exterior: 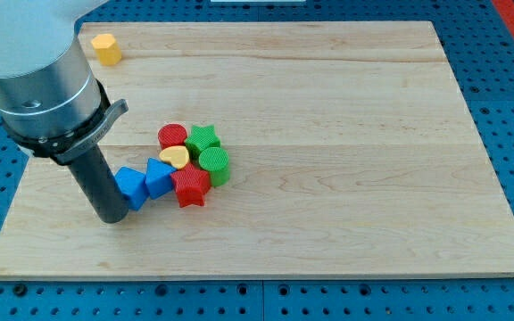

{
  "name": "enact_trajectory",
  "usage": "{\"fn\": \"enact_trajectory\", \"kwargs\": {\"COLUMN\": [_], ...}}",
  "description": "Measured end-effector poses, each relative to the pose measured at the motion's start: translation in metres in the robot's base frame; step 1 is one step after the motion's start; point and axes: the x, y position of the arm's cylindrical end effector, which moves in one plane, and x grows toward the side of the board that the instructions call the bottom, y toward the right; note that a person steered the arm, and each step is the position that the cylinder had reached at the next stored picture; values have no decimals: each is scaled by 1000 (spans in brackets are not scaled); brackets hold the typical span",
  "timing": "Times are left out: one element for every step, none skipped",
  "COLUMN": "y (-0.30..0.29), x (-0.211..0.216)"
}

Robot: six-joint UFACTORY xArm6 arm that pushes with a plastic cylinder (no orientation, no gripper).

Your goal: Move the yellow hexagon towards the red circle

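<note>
The yellow hexagon point(106, 48) sits alone near the board's top left corner. The red circle point(172, 135) lies at the top left of a cluster in the board's middle left. My tip point(114, 217) rests on the board at the view's lower left, touching or almost touching the left side of a blue block point(131, 186). The tip is far below the yellow hexagon and to the lower left of the red circle.
The cluster also holds a yellow heart point(175, 157), a green star point(203, 139), a green circle point(213, 163), a red star point(191, 186) and a blue triangle point(158, 176). The wooden board point(346, 178) lies on a blue pegboard table.
</note>
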Motion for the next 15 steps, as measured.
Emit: {"fn": "enact_trajectory", "kwargs": {"y": [3,9,19,-3,-50,-94,-121,-137,-138,-136,-133,-132,-113,-70,-44], "x": [-5,-5,-5,19,5,-36,-80,-119,-129,-168,-214,-256,-288,-302,-305]}}
